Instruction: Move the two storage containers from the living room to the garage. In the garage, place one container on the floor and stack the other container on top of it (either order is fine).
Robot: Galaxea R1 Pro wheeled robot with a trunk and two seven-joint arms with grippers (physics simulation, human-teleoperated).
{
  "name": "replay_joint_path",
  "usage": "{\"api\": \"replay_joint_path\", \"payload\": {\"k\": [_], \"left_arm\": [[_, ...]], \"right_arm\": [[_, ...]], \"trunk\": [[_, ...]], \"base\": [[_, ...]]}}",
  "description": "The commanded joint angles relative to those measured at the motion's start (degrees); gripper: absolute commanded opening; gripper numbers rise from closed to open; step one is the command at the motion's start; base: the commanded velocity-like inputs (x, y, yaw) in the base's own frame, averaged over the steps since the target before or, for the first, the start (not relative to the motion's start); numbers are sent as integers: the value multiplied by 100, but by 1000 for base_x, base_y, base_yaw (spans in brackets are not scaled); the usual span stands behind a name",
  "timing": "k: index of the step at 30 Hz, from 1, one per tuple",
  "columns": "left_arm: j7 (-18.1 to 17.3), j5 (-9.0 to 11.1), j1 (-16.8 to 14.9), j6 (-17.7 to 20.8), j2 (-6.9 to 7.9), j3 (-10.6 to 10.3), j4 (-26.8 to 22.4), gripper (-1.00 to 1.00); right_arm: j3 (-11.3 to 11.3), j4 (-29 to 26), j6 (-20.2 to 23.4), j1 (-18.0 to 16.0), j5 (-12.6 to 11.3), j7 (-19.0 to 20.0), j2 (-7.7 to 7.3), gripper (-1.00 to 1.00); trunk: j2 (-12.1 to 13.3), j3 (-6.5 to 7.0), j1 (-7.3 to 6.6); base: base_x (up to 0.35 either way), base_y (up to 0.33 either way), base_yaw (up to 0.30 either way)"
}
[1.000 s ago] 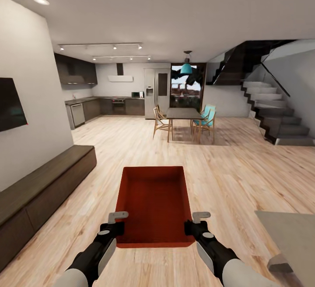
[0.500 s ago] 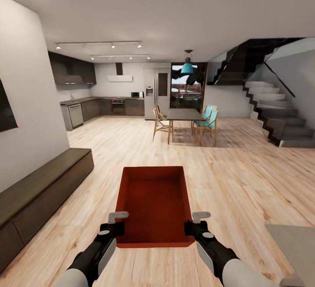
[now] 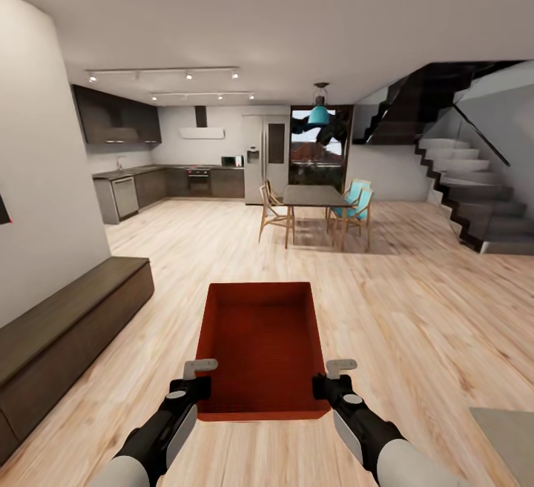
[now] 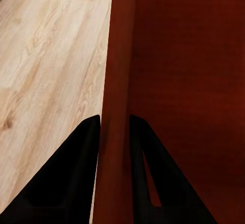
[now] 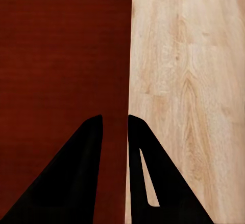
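One red-orange open-top storage container (image 3: 259,342) hangs in front of me above the light wood-plank floor of the living room. My left gripper (image 3: 199,379) is shut on the container's left wall near its near corner. The left wrist view shows the dark fingers (image 4: 84,147) clamping that wall (image 4: 120,55) at the left gripper (image 4: 115,119). My right gripper (image 3: 332,379) is shut on the right wall, and the right wrist view shows that gripper (image 5: 115,117) pinching the rim beside the container's inside (image 5: 61,55). The garage is out of view.
A long dark low bench (image 3: 67,324) runs along the white wall at the left. Ahead stand a dining table (image 3: 315,194) with chairs, kitchen counters (image 3: 185,179) and a staircase (image 3: 475,205) at the right. A grey tabletop corner (image 3: 512,435) sits at the lower right.
The camera has moved forward: the bench and wall TV slid left, the TV almost out of frame, and the grey tabletop shrank to the lower right. The container and both grippers hold the same pose.
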Motion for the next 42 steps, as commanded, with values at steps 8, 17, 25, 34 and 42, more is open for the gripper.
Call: {"api": "replay_joint_path", "payload": {"k": [8, 17, 25, 34, 42], "left_arm": [[90, -49, -6, -31, 11, 55, -28, -100], [88, -43, -6, -28, 17, 56, -28, -100], [90, -39, -6, -28, 24, 56, -21, -100], [90, -39, -6, -28, 19, 56, -11, -100], [89, -41, -6, -28, 27, 56, -10, -100]], "right_arm": [[-107, 18, -20, -4, -63, -114, -35, -100], [-106, 18, -18, -4, -63, -114, -37, -100], [-102, 19, -18, -4, -63, -114, -30, -100], [-99, 21, -18, -4, -63, -114, -27, -100], [-101, 21, -18, -4, -63, -114, -19, -100]], "trunk": [[-5, -7, 4], [-5, -7, 4], [-5, -7, 4], [-5, -7, 4], [-5, -7, 4]], "base": [[322, 37, 0], [322, 90, -104], [322, 41, -270], [323, 2, -283], [323, 0, -284]]}}
